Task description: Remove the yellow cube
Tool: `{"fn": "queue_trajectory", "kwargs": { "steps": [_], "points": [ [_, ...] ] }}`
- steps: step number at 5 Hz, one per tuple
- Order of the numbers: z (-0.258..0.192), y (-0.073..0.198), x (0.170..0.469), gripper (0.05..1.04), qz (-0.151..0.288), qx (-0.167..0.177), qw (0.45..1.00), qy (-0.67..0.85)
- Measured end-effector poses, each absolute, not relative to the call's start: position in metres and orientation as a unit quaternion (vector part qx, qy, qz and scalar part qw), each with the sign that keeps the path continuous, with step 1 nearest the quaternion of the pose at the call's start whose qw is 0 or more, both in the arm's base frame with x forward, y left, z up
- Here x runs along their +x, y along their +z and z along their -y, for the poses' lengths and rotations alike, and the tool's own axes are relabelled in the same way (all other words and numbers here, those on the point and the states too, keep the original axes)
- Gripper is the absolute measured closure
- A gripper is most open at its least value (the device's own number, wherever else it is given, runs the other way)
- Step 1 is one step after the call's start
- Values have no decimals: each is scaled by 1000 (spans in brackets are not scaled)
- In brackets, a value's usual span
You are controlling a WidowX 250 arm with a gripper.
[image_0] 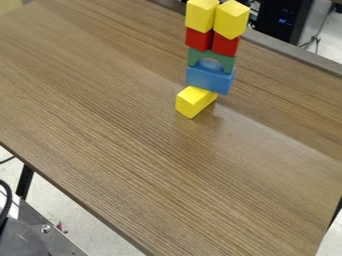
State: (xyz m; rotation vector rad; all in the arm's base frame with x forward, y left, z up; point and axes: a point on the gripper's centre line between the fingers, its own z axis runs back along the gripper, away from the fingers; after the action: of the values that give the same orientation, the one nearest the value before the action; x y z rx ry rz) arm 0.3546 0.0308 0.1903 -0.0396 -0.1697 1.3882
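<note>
Two yellow cubes top a block tower near the upper middle of the camera view: the left yellow cube (pixel 201 15) and the right yellow cube (pixel 231 19), side by side. Each rests on a red block, the left red block (pixel 198 39) and the right red block (pixel 225 45). Below these is a green arch block (pixel 217 58), then a blue block (pixel 209 79) with a curved top hollow. At the base lies a yellow block (pixel 194 101) on the table, its long side angled toward the lower left.
The brown wooden table (pixel 133 135) spans most of the view, its front edge slanting from left to bottom. A black computer case (pixel 283 19) stands behind the far edge. Dark equipment (pixel 27 237) sits at the lower left, beyond the table.
</note>
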Motion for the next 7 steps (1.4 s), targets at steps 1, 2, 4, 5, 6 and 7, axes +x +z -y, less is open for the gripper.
{"fn": "queue_trajectory", "kwargs": {
  "steps": [1, 2, 4, 5, 6, 7],
  "points": [
    [-32, 187, 355, 84, 81, -18, 765, 639],
    [-33, 183, 355, 84, 81, -17, 763, 641],
    [-34, 172, 355, 84, 70, -10, 763, 643],
    [-35, 170, 356, 84, 70, -12, 761, 645],
    [-35, 161, 357, 124, 59, -6, 761, 646],
    [-35, 161, 356, 426, 57, -7, 756, 652]
  ]
}}
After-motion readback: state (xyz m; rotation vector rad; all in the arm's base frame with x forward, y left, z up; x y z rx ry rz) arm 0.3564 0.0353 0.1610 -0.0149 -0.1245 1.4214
